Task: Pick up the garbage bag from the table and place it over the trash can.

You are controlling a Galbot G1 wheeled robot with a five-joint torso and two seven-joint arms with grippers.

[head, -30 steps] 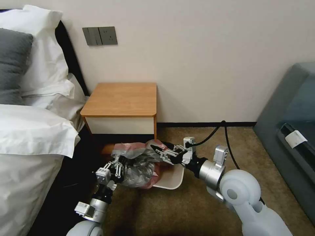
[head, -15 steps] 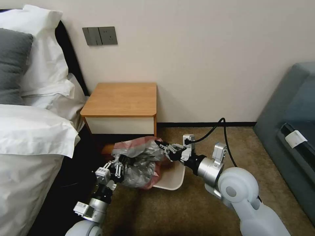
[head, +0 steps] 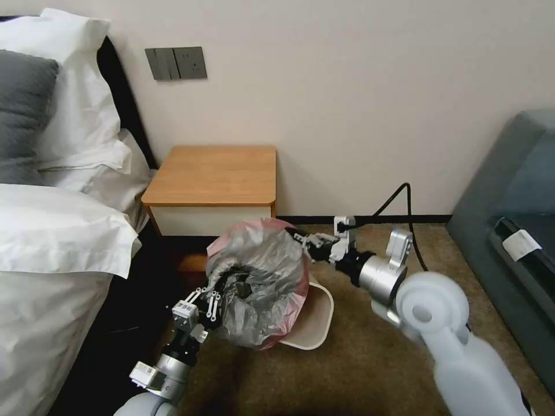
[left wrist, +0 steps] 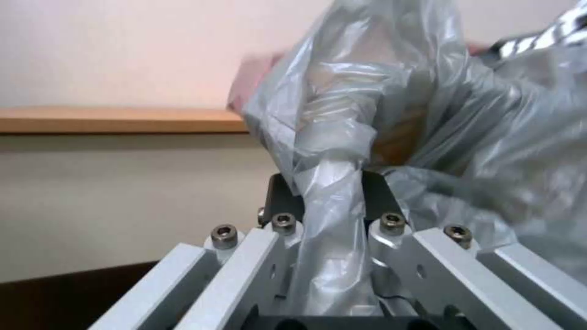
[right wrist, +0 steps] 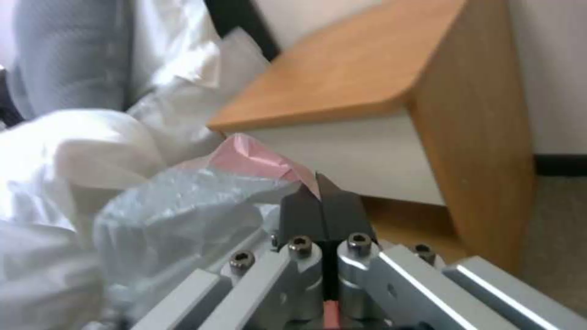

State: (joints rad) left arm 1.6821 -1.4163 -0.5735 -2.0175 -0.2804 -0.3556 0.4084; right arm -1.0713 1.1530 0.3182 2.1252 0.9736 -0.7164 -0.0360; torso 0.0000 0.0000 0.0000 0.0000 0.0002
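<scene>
The grey garbage bag (head: 263, 277) with its pinkish-red rim hangs stretched between both grippers, above the left part of the beige trash can (head: 315, 315) on the carpet. My left gripper (head: 218, 287) is shut on the bag's lower near edge; a twisted strand of the bag (left wrist: 333, 201) runs between its fingers (left wrist: 280, 197). My right gripper (head: 296, 234) is shut on the bag's pink rim (right wrist: 257, 158) at the upper right, in front of the table (right wrist: 367, 91). The table (head: 217, 173) stands against the wall behind the bag, its top bare.
A bed with white bedding (head: 52, 231) and pillows lies to the left. A grey sofa (head: 514, 231) stands at the right. A black cable (head: 399, 199) loops off my right wrist. Brown carpet (head: 370, 370) stretches in front of the trash can.
The right gripper has risen and moved toward the wall with the pink rim. The bag has opened from a crumpled bundle into a taller, wider shape. The left gripper stays low.
</scene>
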